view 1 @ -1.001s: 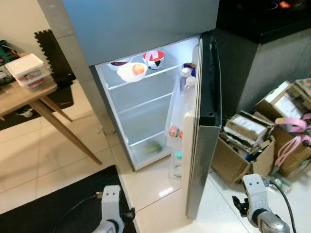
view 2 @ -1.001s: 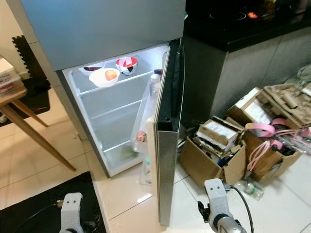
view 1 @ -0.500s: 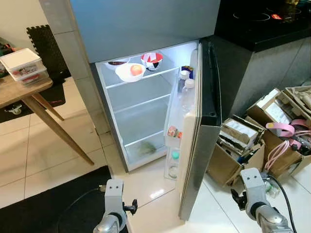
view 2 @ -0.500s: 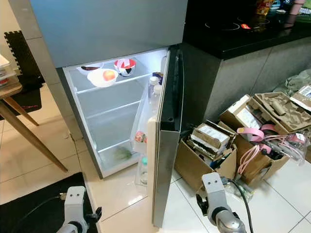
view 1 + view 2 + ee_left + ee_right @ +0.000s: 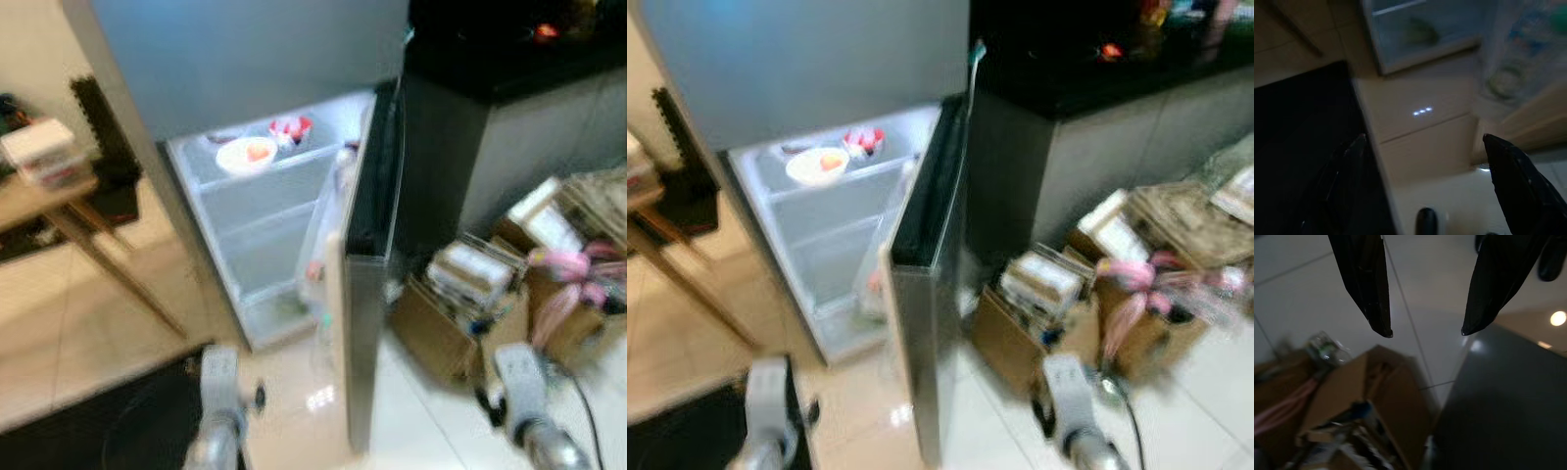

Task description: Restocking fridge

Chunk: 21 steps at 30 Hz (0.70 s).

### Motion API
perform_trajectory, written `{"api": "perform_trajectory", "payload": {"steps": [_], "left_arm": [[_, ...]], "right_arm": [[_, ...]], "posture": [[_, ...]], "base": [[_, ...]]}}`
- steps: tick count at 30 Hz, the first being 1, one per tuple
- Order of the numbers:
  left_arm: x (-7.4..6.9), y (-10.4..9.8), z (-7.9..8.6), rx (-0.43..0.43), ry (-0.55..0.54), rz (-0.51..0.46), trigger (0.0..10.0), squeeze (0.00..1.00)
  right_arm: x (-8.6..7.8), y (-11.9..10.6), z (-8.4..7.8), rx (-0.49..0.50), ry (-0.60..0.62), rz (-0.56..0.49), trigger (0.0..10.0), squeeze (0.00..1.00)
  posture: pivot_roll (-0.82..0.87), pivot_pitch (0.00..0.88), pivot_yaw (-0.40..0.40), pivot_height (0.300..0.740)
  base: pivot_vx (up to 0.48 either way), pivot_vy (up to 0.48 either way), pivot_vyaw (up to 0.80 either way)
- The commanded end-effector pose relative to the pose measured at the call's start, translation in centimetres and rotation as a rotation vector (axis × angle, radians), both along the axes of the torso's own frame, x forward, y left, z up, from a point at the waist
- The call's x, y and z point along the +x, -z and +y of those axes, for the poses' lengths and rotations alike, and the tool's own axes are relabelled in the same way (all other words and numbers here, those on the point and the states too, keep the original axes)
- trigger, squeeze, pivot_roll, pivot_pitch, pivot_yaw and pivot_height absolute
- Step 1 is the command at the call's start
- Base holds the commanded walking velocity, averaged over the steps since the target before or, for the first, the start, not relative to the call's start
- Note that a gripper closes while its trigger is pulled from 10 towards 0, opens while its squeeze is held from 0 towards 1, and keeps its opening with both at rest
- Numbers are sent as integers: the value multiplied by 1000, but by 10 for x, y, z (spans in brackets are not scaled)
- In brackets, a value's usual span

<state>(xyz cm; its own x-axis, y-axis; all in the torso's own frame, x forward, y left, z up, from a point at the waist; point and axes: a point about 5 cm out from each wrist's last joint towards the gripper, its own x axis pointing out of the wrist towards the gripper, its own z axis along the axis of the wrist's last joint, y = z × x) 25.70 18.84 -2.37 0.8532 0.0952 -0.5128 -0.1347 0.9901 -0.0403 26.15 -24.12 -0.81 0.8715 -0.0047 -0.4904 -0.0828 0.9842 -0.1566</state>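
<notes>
My left jaws [image 5: 1422, 142] hang spread and empty, low over the floor. The fridge [image 5: 274, 215] stands well ahead, door [image 5: 367, 294] open, a bowl [image 5: 245, 155] on its top shelf. My right jaws [image 5: 1425, 333] gape, empty, beside cardboard boxes [image 5: 460, 313].

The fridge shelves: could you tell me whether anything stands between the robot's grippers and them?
Only the open door does, in front of the right gripper. The fridge door is swung open to the right of the fridge shelves, and both the left gripper and the right gripper hang open, empty, over bare floor.
</notes>
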Motion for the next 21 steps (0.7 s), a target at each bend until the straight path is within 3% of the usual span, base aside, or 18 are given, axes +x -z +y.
{"api": "perform_trajectory", "payload": {"steps": [1, 7, 14, 16, 19, 20, 21], "left_arm": [[-7, 5, 1, 3, 1, 25, 10000, 0], [-10, 7, -1, -16, 21, 27, 10000, 0], [-14, 10, -3, -4, 35, 51, 10000, 0], [-14, 11, -3, -7, 40, 48, 10000, 0], [-15, 12, -12, 3, 136, 51, 10000, 0], [-16, 12, -18, 29, 213, 51, 10000, 0], [-16, 12, -18, 29, 213, 51, 10000, 0]], "right_arm": [[-3, 5, 7, 20, -11, 11, 10000, 0], [1, 3, 12, 23, -33, 0, 10000, 0], [1, 2, 13, 21, -47, -3, 10000, 0], [1, 2, 13, 21, -47, -4, 10000, 0], [0, 2, 12, 20, -47, -2, 10000, 0], [0, 2, 12, 20, -46, -1, 10000, 0], [0, 2, 12, 20, -46, -1, 10000, 0]], "posture": [[-103, 110, 45, 730], [-102, 112, 41, 730], [-102, 115, 38, 730], [-102, 115, 38, 730], [-104, 116, 41, 730], [-105, 117, 42, 730], [-105, 117, 42, 730]], "base": [[0, 0, 0], [0, 0, 0], [0, -480, 0], [0, 0, 0], [0, 0, 0], [0, 0, 0], [0, 0, 0]]}}
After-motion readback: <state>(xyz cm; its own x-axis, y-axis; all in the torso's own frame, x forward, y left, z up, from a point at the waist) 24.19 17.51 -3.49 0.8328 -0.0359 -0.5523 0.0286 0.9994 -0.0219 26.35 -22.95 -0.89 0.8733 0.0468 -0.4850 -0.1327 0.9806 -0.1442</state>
